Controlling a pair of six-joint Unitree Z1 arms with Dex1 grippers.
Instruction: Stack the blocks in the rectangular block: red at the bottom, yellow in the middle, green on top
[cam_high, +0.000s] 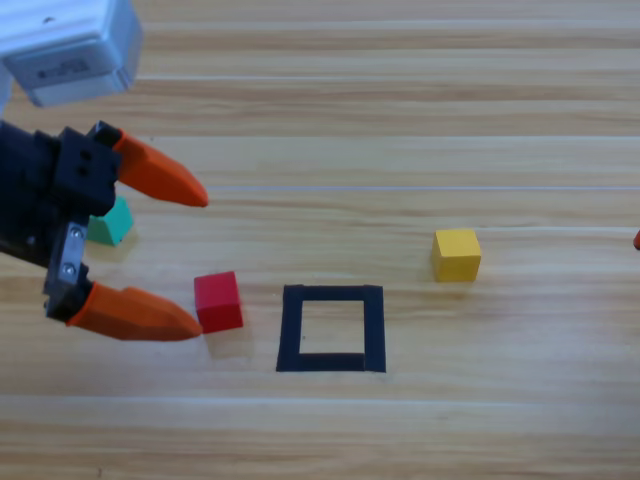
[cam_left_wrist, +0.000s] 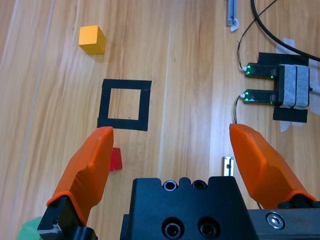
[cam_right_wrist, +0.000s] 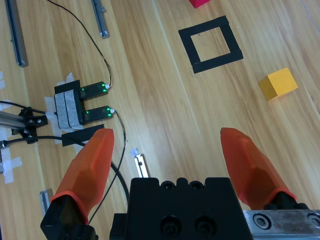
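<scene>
On the wooden table no brand, label or writing could be read anywhere. At the left of the high view the left gripper hung with its jaws spread wide and nothing between them; its lower jaw tip lay just beside the red cube, apparently touching its left face. That cube sat just left of the black tape square, outside the outline. The green cube sat farther left, partly hidden behind the left gripper's black body. The yellow cube stood alone, up and to the right of the square, well apart from the other two. The square's opening held nothing.

Only a sliver of orange showed at the high view's right edge; the right wrist view showed the right gripper likewise wide open and holding nothing, above bare wood. Beyond it lay two small black sensor units with green lights, taped down, thin wires trailing from them, and metal strips.
</scene>
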